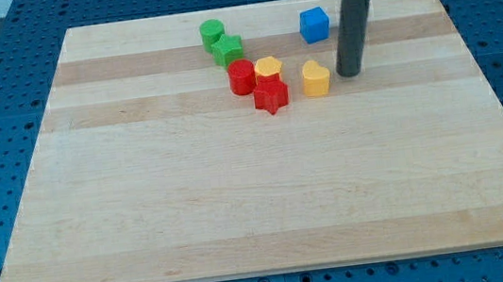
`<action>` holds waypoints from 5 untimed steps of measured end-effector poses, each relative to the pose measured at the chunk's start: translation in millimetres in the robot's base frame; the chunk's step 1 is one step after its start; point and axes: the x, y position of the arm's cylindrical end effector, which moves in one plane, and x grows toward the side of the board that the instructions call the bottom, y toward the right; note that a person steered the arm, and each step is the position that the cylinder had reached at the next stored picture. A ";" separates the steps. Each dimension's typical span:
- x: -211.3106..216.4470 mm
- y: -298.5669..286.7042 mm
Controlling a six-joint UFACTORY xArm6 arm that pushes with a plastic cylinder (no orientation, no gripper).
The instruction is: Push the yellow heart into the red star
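Observation:
The yellow heart (317,78) lies on the wooden board (238,190), right of the middle near the view's top. The red star (271,95) lies a short way to its left, with a small gap between them. My tip (349,74) stands just to the right of the yellow heart, close to it but apart. The dark rod rises from the tip toward the view's top.
A yellow hexagon (268,67) touches the red star's top side. A red cylinder (242,76) sits left of the hexagon. A green star (229,50) and a green cylinder (212,33) lie above them. A blue cube (314,25) lies above the heart.

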 end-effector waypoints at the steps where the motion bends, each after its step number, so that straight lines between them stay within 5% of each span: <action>1: 6.1 -3.2; 3: 6.2 -55.8; 5: 6.8 -49.7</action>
